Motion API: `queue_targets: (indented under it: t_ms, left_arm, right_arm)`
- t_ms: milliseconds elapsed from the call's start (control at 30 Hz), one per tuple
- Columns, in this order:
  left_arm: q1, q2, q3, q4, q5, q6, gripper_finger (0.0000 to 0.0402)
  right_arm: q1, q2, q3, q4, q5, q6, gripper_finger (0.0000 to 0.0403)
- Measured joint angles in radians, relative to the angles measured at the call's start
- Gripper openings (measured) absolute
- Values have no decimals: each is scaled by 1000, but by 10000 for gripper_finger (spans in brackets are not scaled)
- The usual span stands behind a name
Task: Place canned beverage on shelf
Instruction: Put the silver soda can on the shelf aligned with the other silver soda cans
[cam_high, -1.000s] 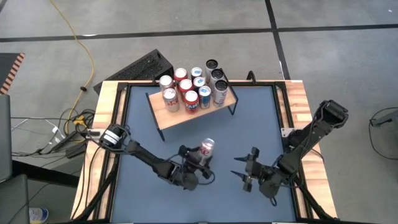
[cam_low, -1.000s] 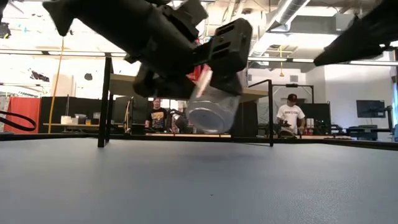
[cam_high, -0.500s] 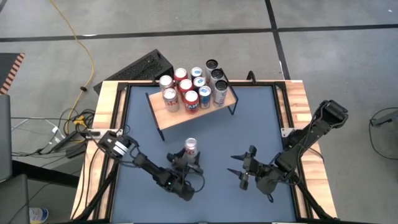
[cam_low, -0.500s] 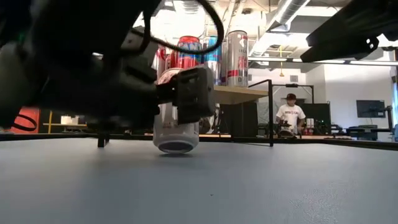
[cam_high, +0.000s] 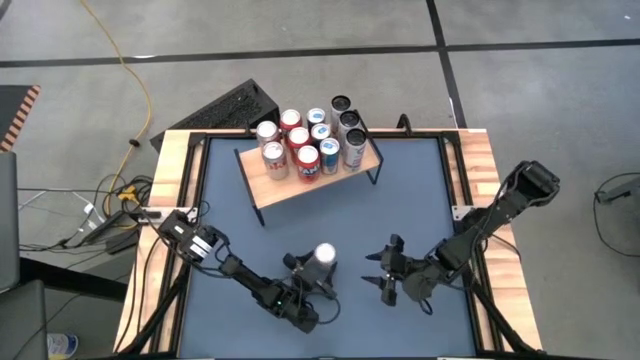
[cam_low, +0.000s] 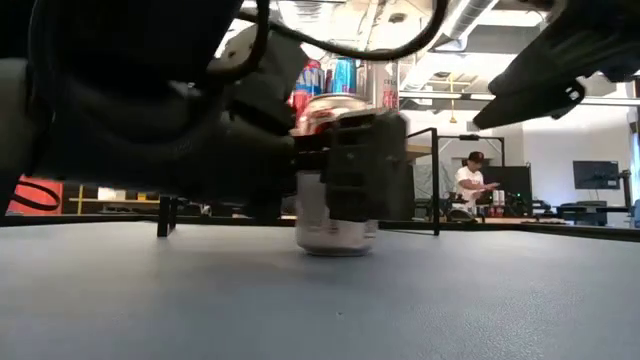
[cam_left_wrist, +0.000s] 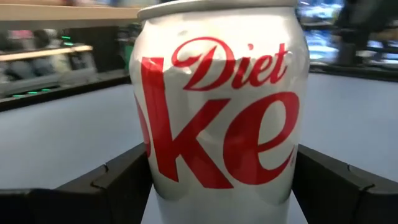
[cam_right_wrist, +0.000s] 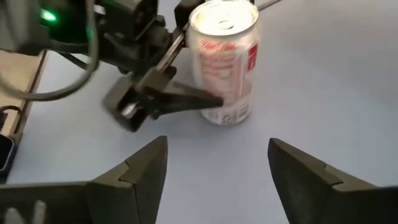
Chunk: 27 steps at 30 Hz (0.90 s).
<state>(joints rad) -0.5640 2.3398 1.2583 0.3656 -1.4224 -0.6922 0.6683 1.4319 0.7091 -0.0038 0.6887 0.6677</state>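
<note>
A silver Diet Coke can (cam_high: 322, 257) (cam_left_wrist: 221, 106) stands upright on the blue table top (cam_high: 420, 190), near the middle and toward the near edge. My left gripper (cam_high: 317, 273) (cam_left_wrist: 221, 186) is shut on it at table height. Just right of the can, my right gripper (cam_high: 378, 270) (cam_right_wrist: 217, 155) hovers open above the table, pointing at the can (cam_right_wrist: 225, 62) and touching nothing. The shelf (cam_high: 300, 186), a wooden board on thin black legs, stands at the far middle with several cans (cam_high: 305, 140) upright on it. My left gripper pinches the can's lower side walls (cam_right_wrist: 214, 107) between its two fingers (cam_left_wrist: 124, 177), one on each side. The fingers come in about level from the table's near left. The can stands upright, its base (cam_low: 335, 247) on the table.
A black frame and wooden rails (cam_high: 170, 200) run round the table. The shelf's black legs (cam_low: 167, 165) rise behind the can in the low view. A person stands in the room beyond the table (cam_low: 470, 185). Bare blue surface lies between the can and the shelf.
My left gripper has come down and toward the near edge with the can. The can was tilted and clear of the table; now it stands upright with its base on the surface. My right gripper has turned and shifted slightly left toward the can.
</note>
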Motion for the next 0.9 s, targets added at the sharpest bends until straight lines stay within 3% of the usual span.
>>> queue_targets:
  t_ms: [267,633,900]
  left_arm:
    - [-3,0,61,-3,108,80,314]
    - [-9,-7,71,-11,160,72,314]
    - [-11,-34,67,37,325,112,314]
  right_arm:
    - [-56,0,58,-3,-123,-118,291]
    - [-57,0,151,-115,-116,-179,292]
    - [-16,0,153,-138,-71,-162,292]
